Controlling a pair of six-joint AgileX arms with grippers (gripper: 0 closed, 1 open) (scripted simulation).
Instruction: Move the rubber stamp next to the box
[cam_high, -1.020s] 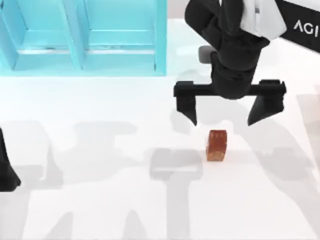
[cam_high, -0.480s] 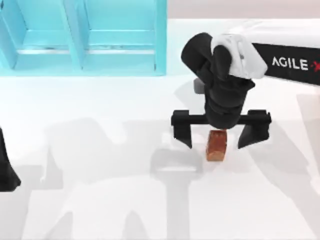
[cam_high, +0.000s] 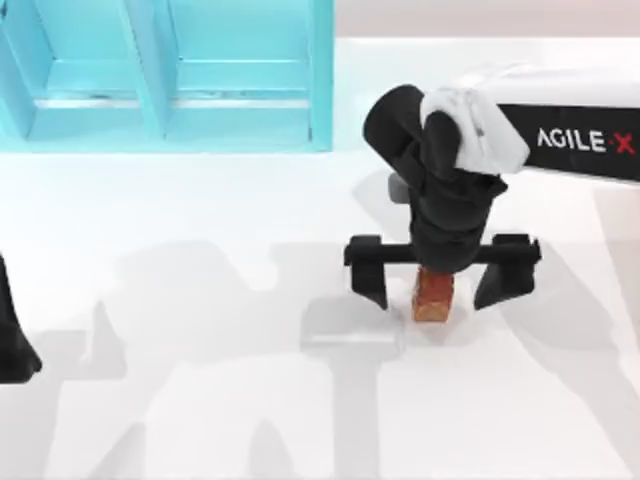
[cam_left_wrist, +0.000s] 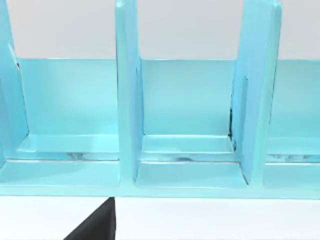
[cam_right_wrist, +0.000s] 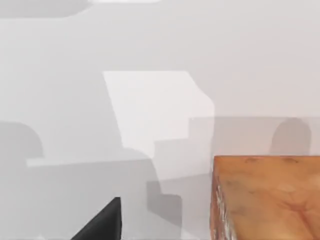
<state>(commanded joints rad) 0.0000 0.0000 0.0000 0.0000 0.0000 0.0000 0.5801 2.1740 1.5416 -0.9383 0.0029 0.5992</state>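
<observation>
White table (cam_high: 200, 400), right gripper (cam_high: 436, 286) jaws wide astride rubber stamp (cam_high: 434, 297)

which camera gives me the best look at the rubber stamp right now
The top view: the rubber stamp lies on the table between the right gripper's open fingers, its upper end under the wrist. The right wrist view catches one cropped corner.

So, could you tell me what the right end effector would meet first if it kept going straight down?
Most likely the rubber stamp, which sits between the open fingers of the right end effector; its height is unclear.
</observation>
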